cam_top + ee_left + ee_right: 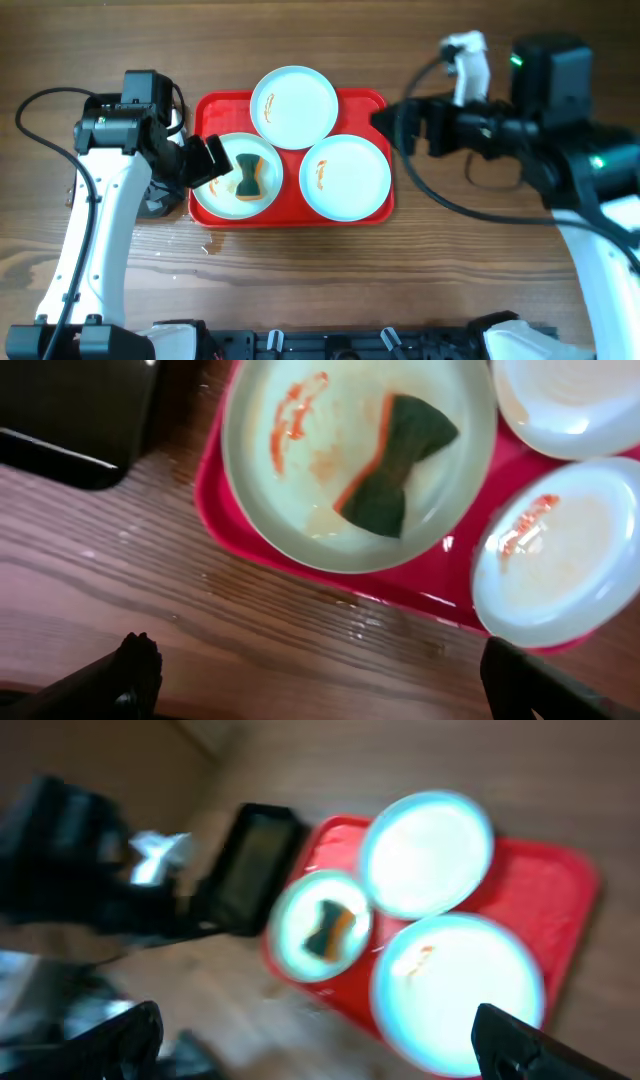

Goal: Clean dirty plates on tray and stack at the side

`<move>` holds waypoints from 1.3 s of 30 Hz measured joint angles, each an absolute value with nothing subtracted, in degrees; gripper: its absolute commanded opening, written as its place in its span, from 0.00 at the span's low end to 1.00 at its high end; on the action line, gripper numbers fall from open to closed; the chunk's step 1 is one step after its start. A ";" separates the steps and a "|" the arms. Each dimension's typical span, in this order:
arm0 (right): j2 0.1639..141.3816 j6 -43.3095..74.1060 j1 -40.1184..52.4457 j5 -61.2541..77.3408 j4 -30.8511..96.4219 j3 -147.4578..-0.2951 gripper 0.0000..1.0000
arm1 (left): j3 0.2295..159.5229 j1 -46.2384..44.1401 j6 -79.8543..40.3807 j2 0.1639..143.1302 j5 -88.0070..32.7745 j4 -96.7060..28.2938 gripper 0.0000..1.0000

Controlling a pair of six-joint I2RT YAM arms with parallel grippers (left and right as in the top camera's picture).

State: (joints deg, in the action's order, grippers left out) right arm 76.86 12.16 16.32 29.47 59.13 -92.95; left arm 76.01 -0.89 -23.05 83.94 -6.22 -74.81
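1. Nearest the robot's base the wooden table [330, 275] is bare. In the left wrist view a few wet spots glisten on it just beside the tray's near rim.
2. The red tray [225, 105] lies mid-table with all three plates on it. None is stacked at the side.
3. The near-left plate [228, 206] carries red-orange smears. A dark green and orange sponge [248, 177], pinched like a bow tie, lies on it.
4. The left gripper [212, 165] hovers over that plate's left edge. Its fingers are spread wide and hold nothing.
5. The near-right plate [355, 180] sits beside the first and has a short orange smear on its left half.
6. A black tray [70, 410] rests just beside the red tray's left rim. In the overhead view it is largely hidden under the left arm.
7. The far plate [300, 110] lies against the tray's far rim, its edge meeting both nearer plates. It has a small smear on its left side.
8. The right gripper [395, 125] is high above the table with its fingers parted wide and empty. It does not touch the tray.
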 measured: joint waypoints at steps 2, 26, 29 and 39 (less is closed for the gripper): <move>79.92 11.77 18.24 25.91 57.10 -93.93 1.00 | 76.01 -0.89 -24.95 83.94 -3.40 -74.78 1.00; 124.03 29.52 43.18 9.91 37.87 -94.32 0.51 | 71.37 -0.89 -29.06 84.75 7.05 -70.02 0.88; 125.67 31.73 45.78 6.46 38.11 -94.32 0.50 | 71.37 -0.89 -29.23 84.75 7.09 -70.04 0.88; 126.34 33.41 46.30 0.64 38.39 -94.35 0.22 | 71.37 -0.84 -29.26 84.75 7.46 -70.02 0.78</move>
